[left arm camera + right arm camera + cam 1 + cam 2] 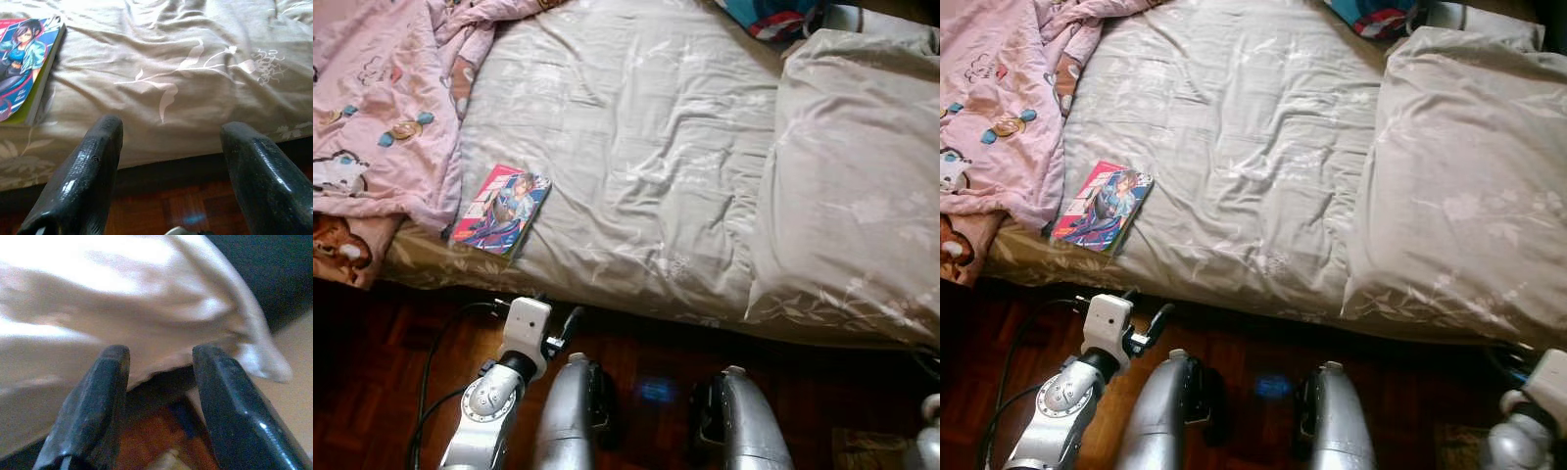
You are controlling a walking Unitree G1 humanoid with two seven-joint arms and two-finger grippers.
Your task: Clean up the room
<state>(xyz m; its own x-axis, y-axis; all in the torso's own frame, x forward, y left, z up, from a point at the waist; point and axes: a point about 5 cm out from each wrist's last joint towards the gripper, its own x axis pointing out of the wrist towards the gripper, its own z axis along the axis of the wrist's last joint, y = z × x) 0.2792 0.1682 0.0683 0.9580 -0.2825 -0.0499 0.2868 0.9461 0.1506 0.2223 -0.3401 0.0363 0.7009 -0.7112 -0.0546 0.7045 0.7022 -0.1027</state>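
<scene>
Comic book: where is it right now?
The comic book lies flat near the bed's front edge, on the robot's left, beside the pink blanket.

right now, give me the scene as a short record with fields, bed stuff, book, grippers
bed: grey floral sheet, seen from the wooden floor
book: comic book flat near the bed's front edge, beside the pink blanket
pillow: large grey pillow on the robot's right
left gripper: open, low before the bed edge, book ahead of it
right gripper: open, under the pillow's overhanging edge
</scene>
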